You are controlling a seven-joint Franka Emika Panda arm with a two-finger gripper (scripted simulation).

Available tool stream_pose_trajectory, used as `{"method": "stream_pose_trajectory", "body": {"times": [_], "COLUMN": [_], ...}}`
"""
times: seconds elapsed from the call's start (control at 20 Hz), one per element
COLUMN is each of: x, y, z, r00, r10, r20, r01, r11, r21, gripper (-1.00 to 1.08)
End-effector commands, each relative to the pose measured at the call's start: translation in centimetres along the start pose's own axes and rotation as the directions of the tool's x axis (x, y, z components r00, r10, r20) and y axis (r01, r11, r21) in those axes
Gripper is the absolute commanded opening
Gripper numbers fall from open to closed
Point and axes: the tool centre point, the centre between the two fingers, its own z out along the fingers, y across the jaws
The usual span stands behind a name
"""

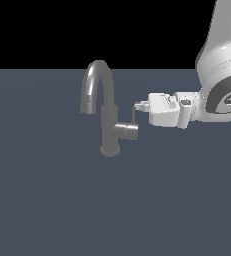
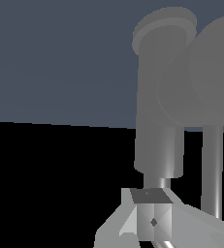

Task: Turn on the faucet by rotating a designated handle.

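Flat dark slate-blue floor [image 1: 47,200] fills lower part of ext. view, black backdrop [image 1: 87,30] above.

Flat slate-blue surface [image 1: 47,200], faucet [image 1: 108,125] standing on it

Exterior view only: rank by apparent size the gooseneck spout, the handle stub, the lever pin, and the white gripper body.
Largest to smallest, as they look in the exterior view:
1. gooseneck spout
2. white gripper body, close to the spout in area, so that order is unsure
3. handle stub
4. lever pin
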Motion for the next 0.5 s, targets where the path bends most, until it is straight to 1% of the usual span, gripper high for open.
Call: {"method": "stream_pose_trajectory", "body": {"times": [0.0, 0.2, 0.45], "x": [0.77, 1.46, 1.57], "y": [-0.02, 0.02, 0.04], "z": [0.22, 0.45, 0.54], "r00": [0.999, 0.998, 0.998], "r10": [0.025, 0.045, 0.049], "r20": [0.02, 0.038, 0.041], "r01": [-0.025, -0.047, -0.051], "r11": [0.999, 0.998, 0.998], "r21": [0.025, 0.045, 0.049], "gripper": [-1.0, -1.0, -1.0]}}
